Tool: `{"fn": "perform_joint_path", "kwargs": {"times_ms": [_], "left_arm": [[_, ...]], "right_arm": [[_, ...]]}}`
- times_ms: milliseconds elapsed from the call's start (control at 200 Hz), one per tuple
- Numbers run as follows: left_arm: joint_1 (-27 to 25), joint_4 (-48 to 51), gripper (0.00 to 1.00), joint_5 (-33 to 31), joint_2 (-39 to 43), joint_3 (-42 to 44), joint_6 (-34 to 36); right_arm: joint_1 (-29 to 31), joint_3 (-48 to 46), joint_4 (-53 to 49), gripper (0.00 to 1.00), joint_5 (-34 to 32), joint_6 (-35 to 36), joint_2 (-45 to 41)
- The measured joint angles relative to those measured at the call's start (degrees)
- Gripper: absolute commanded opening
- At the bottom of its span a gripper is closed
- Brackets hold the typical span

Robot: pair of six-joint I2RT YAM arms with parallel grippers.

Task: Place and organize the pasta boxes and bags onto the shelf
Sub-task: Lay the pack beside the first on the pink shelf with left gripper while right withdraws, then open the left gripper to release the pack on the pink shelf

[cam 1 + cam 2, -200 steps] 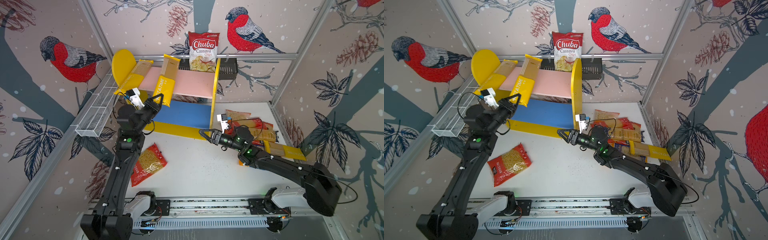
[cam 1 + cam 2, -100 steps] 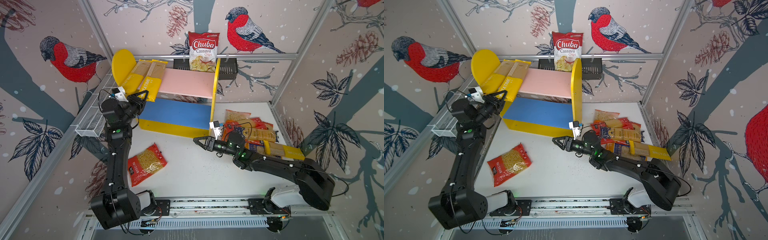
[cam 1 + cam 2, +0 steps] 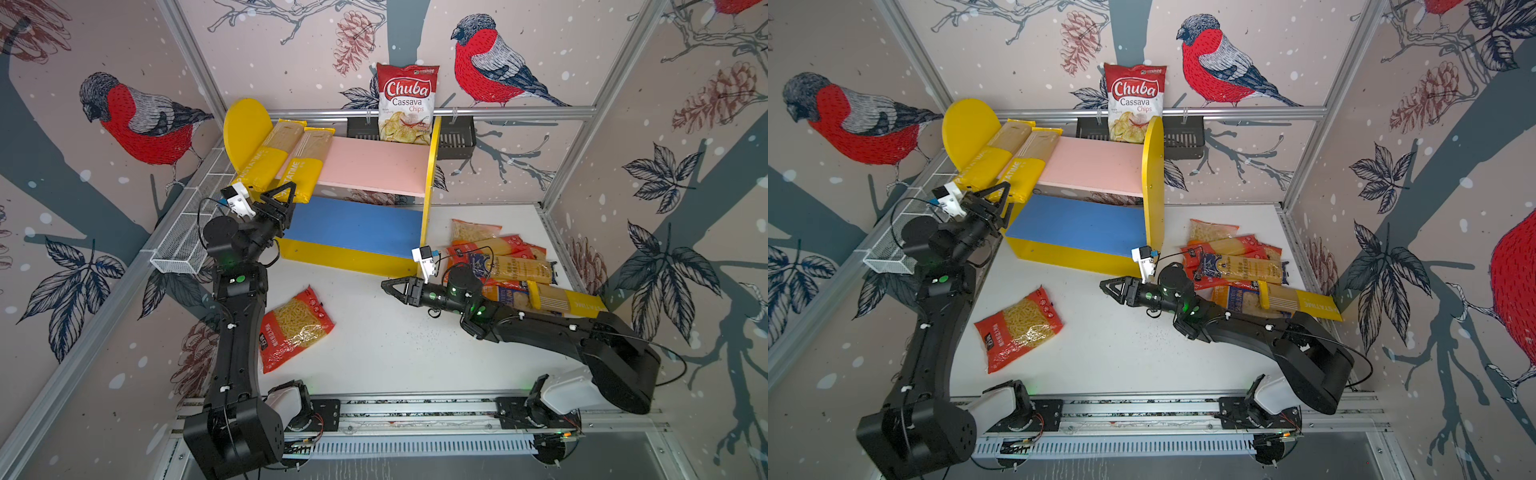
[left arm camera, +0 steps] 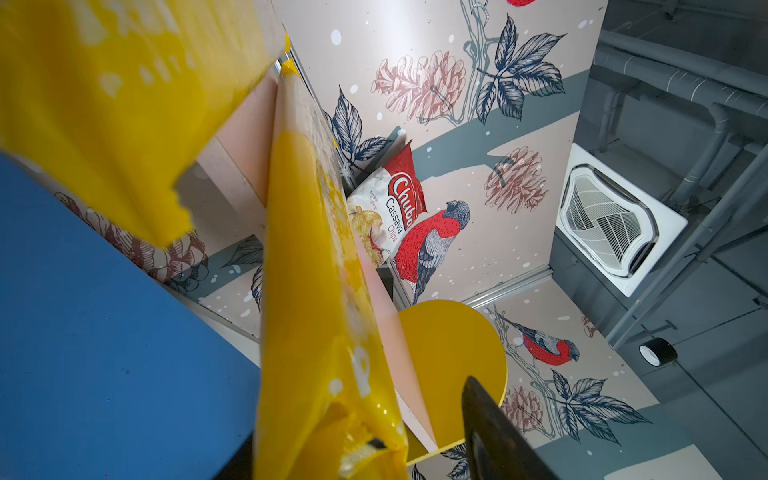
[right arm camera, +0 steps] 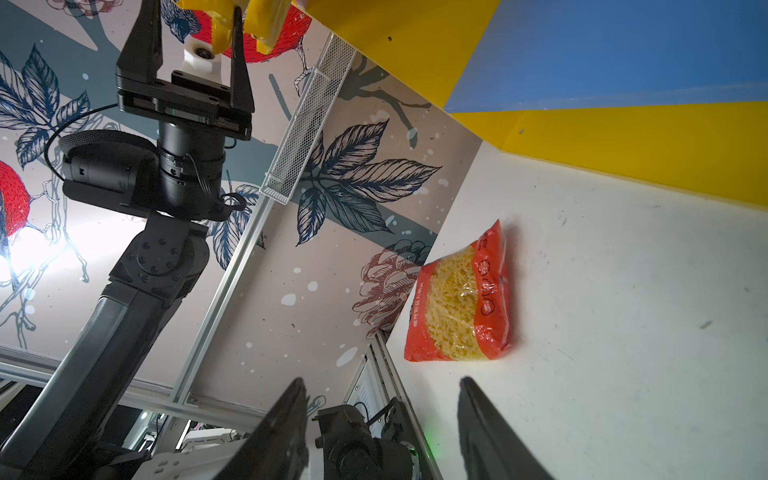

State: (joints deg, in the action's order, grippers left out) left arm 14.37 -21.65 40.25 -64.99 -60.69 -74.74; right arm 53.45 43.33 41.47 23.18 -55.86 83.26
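Note:
The shelf (image 3: 374, 166) has a pink upper board and a blue lower board (image 3: 1079, 224). Two long yellow PASTATIME packs (image 3: 266, 160) (image 3: 301, 166) lie side by side at the pink board's left end and overhang its front edge. My left gripper (image 3: 282, 193) (image 4: 357, 415) is open around the lower end of the right-hand pack (image 4: 316, 291), with a gap at one finger (image 4: 490, 424). My right gripper (image 3: 384, 284) (image 5: 380, 415) hangs open and empty over the table. A red macaroni bag (image 3: 295, 328) (image 5: 461, 303) lies near the left arm. Several pasta packs (image 3: 503, 266) are piled at the right.
A Chuba chips bag (image 3: 407, 104) stands in a black basket (image 3: 453, 137) behind the shelf. A white wire basket (image 3: 187, 237) hangs on the left wall beside my left arm. One yellow pack (image 3: 565, 301) lies across my right arm's side of the pile.
My left gripper carried the second yellow pack leftward beside the first, then opened and let it go. My right gripper moved left, toward the table's middle, still open.

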Motion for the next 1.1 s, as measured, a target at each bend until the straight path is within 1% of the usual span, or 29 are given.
{"fn": "perform_joint_path", "kwargs": {"times_ms": [35,125,445,580,911,1096], "left_arm": [[-0.26,-0.17,0.4,-0.07,-0.42,0.0,0.0],[-0.35,-0.33,0.32,-0.46,-1.7,-0.15,-0.15],[0.5,-0.52,0.15,-1.42,-5.29,-2.6,0.13],[0.57,-1.99,0.12,-1.6,-6.16,-2.69,-0.28],[0.57,-1.64,0.13,-1.97,-6.56,-3.48,-0.39],[0.57,-1.66,0.08,-3.3,-7.58,-4.33,-0.35]], "right_arm": [[0.09,0.17,-0.02,0.58,0.0,0.02,0.0],[0.42,0.35,-0.02,0.58,-0.04,0.02,-0.02],[0.5,-1.6,-1.44,0.58,-1.27,0.02,-2.27],[0.5,-1.84,-1.49,0.58,-1.75,0.04,-2.54],[0.5,-1.44,-1.53,0.58,-1.77,0.22,-2.14],[0.5,-2.03,-1.46,0.58,-1.81,0.22,-2.4]]}}
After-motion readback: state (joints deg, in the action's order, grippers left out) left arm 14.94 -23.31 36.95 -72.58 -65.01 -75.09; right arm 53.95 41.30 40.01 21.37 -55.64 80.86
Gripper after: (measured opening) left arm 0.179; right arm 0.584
